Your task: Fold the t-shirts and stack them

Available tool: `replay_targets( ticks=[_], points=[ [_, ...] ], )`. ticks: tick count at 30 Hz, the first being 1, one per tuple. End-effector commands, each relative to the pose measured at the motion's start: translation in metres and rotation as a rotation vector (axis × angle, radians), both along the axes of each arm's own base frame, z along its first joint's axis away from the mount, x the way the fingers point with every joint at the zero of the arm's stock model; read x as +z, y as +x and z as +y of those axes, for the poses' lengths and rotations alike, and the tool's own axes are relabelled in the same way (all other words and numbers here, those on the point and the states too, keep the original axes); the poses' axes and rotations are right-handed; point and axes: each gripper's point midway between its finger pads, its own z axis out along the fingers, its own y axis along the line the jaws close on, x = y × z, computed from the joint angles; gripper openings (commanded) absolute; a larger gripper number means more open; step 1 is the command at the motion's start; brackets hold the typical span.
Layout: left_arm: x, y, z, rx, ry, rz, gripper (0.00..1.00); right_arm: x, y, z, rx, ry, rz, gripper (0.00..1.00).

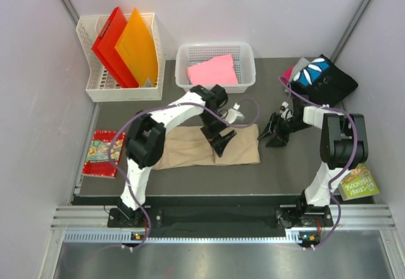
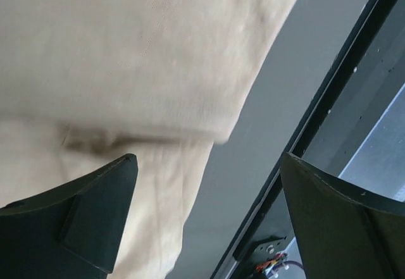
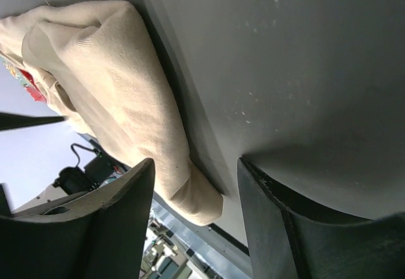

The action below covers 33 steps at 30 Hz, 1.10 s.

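Tan t-shirt (image 1: 183, 152) lies flat, part-folded, on bench (image 1: 190, 181). Left fingers (image 2: 82, 222) spread, empty, over its right half, likely poised for next fold. Right fingers (image 3: 120, 228) spread, empty, just off its right edge, apparently ready to pinch hem.

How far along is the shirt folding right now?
One looks done: the pink shirt lies folded in the basket. In hand: the tan shirt lies folded into a long strip on the table, the left fingers open over it, the right fingers open beside its edge. Left: the black printed shirt heaped with others at the back right.
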Motion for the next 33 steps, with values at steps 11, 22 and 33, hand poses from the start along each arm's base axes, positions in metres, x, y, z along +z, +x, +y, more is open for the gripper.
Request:
replay_targets(
  ticks=[11, 22, 33],
  points=[
    [-0.009, 0.025, -0.054, -0.054, -0.069, -0.040, 0.99, -0.033, -0.004, -0.013, -0.041, -0.055, -0.012, 0.51],
    [-0.036, 0.019, -0.051, -0.062, -0.054, -0.023, 0.99, -0.041, -0.005, -0.007, -0.028, -0.050, 0.008, 0.51],
    [-0.089, 0.009, 0.002, -0.056, 0.096, 0.008, 0.99, -0.042, -0.005, 0.014, 0.021, -0.034, -0.003, 0.50]
  ],
)
